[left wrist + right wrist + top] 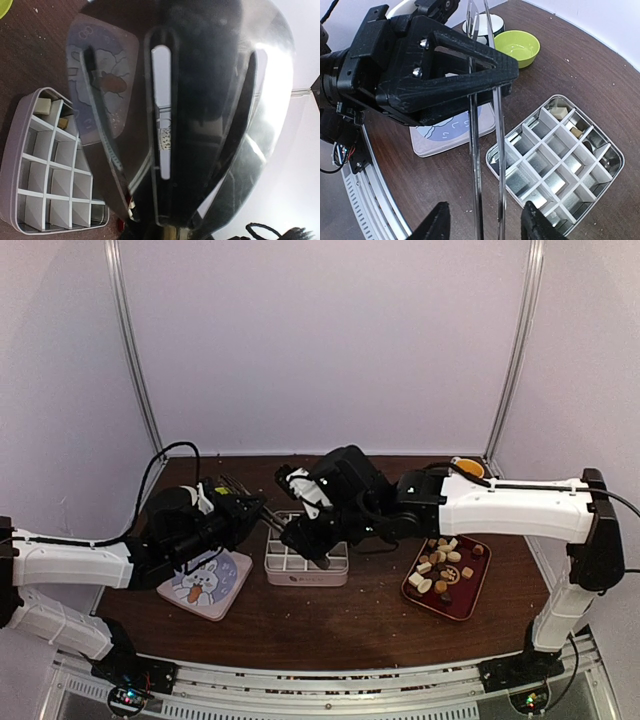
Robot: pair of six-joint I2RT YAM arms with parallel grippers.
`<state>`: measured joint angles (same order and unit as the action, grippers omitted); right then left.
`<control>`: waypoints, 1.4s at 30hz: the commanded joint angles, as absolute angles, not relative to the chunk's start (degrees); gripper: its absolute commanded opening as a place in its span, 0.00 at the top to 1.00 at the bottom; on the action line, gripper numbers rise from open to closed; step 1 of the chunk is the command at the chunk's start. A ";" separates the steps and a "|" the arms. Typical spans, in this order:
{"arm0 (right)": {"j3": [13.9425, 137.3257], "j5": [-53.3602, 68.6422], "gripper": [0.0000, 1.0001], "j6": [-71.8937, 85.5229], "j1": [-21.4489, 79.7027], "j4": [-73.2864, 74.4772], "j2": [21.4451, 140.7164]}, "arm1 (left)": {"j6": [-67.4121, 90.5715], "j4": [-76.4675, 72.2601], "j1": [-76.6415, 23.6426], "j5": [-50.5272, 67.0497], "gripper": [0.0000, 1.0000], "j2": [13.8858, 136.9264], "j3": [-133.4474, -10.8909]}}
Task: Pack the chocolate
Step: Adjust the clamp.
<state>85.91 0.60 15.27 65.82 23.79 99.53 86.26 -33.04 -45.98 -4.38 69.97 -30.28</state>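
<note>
Several cream, tan and dark chocolate pieces [445, 562] lie on a red tray [468, 598] at the right. A white box [305, 571] with a grid of compartments stands mid-table; a corner cell holds a cream piece [559, 111] and the cell next to it a tan piece [576, 131]. My left gripper [236, 512] is shut on metal tongs [474, 150] just behind their wide slotted heads. The tong handles run down between the fingers of my right gripper [487, 222], which stands open and apart from both handles, beside the box's near corner. In the left wrist view the tongs [160, 125] fill most of the picture.
The box's lid [205, 585] with a rabbit drawing lies flat left of the box, under the left gripper. A green bowl [517, 45] and a dark-rimmed bowl [485, 25] stand farther back. Tiny crumbs dot the brown table.
</note>
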 commanded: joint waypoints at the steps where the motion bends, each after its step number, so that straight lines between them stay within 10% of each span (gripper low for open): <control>1: 87.18 -2.62 0.49 14.58 67.19 23.22 99.55 | 86.07 -35.08 -46.16 -5.91 0.86 68.85 -30.10; 42: 91.81 -8.70 0.72 12.57 68.20 26.53 105.85 | 87.25 -35.44 -46.14 -4.63 0.86 67.93 -30.13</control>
